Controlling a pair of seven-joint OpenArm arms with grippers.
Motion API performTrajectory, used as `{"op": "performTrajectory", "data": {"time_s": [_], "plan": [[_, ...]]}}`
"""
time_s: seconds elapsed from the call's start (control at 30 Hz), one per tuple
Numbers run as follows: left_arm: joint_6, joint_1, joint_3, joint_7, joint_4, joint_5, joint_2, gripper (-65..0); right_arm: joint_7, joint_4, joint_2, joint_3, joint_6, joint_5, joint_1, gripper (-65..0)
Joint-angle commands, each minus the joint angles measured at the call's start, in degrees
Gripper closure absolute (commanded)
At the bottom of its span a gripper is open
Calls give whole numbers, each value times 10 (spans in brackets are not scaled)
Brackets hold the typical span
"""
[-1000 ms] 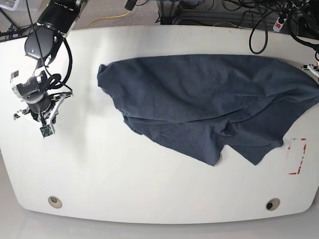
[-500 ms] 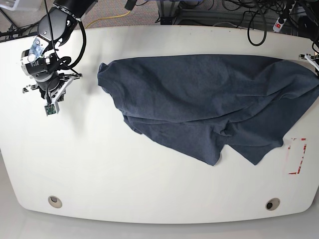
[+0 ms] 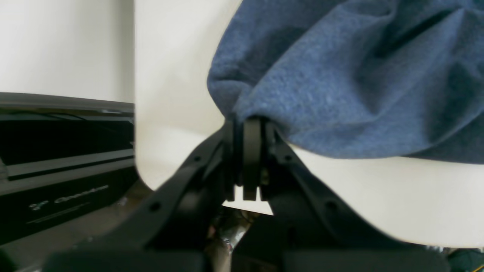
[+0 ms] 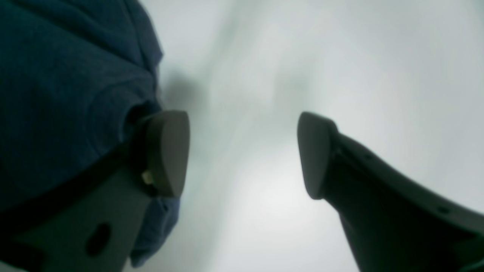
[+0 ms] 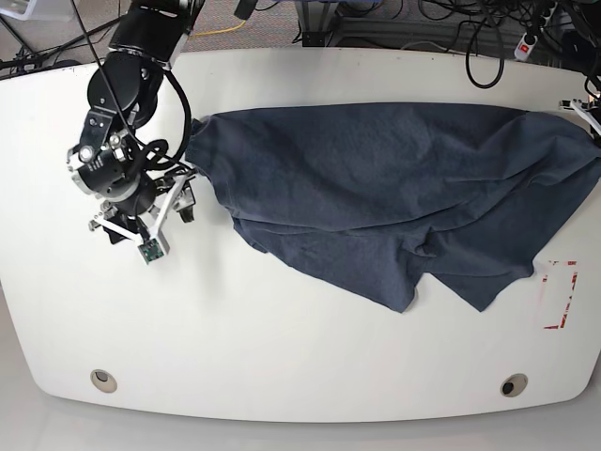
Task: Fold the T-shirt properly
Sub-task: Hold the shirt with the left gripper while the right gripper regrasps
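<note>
at the t-shirt edge, right tool agape

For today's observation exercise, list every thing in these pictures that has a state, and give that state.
T-shirt: unfolded, spread out and wrinkled on the table.
Left gripper: shut on the T-shirt's edge at the table's rim.
Right gripper: open, beside the T-shirt's other end, holding nothing.

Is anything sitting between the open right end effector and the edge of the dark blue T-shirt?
Nothing visible does. The right end effector stands open right beside the dark heathered navy cotton T-shirt, with only bare white table between its fingers.
</note>
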Motion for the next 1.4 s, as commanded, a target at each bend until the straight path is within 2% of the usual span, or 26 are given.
{"op": "performTrajectory", "data": {"time_s": [0.0,0.17,0.6,0.8,1.0,1.17,1.37], "plan": [[1,-1,-5,-11,9,-1,-11,0,8,-33,4,-34,-1,-7,33,-430],[1,-1,-4,-11,10,-1,-4,0,11,-102,3,-66,-1,-8,80,-430],[1,-1,-4,-11,10,-1,2,0,55,-313,2,-70,-1,-3,201,-430],[1,-2,-4,-11,9,-1,1,0,74,-396,-17,-70,-1,-4,239,-430],[1,-2,-3,-11,10,-1,1,0,109,-469,-37,-74,-1,-7,266,-430],[1,-2,-3,-11,10,-1,1,0,157,-521,-46,-130,-1,-3,276,-430],[1,-2,-3,-11,10,-1,0,0,208,-563,-52,-157,-1,-8,280,-430]]}}
